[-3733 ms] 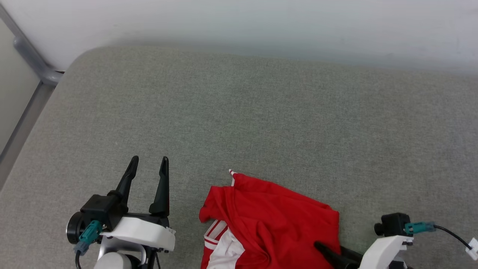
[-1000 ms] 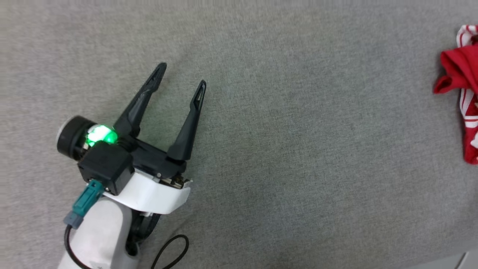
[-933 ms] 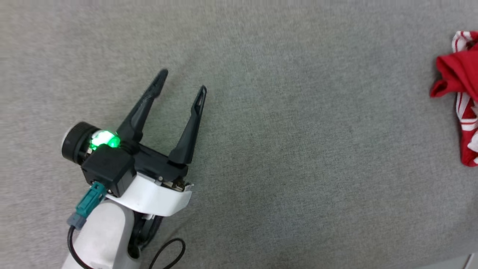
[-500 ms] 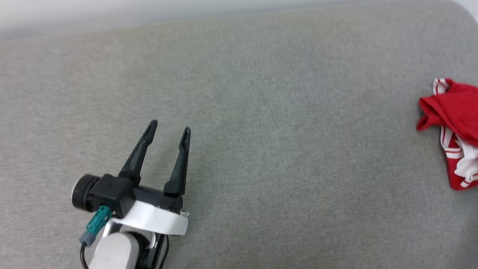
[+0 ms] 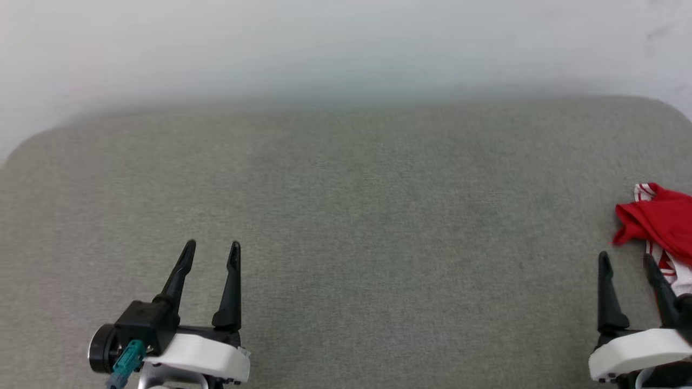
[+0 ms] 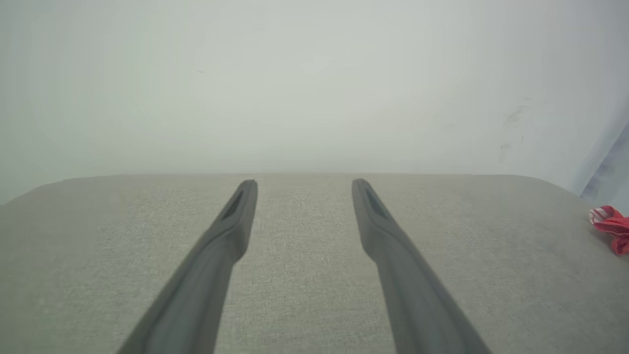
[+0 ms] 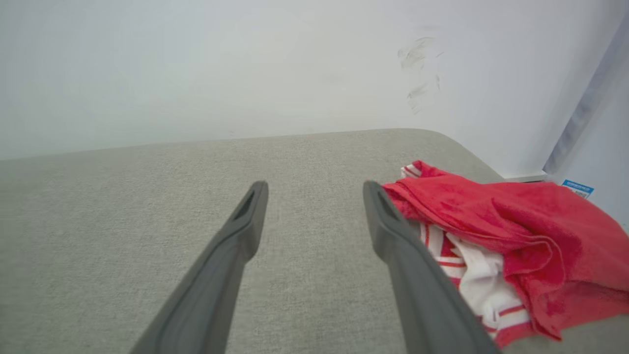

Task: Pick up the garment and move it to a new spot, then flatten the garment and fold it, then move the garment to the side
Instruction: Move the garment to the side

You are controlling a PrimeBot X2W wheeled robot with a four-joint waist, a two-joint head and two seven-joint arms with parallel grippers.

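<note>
While both pairs of jaws stand apart and empty, I note the garment (image 5: 657,221) bunched at the right edge of the grey upholstered surface (image 5: 378,205), near its far right corner. It lies just beside the right gripper's (image 5: 625,257) outer finger, not between the jaws. The left gripper (image 5: 212,245) stands well apart from it.

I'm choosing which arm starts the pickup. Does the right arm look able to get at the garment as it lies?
Probably yes. The right gripper is open, and the garment lies bunched on the grey surface right beside it, towards the robot's right, with nothing between them.
</note>
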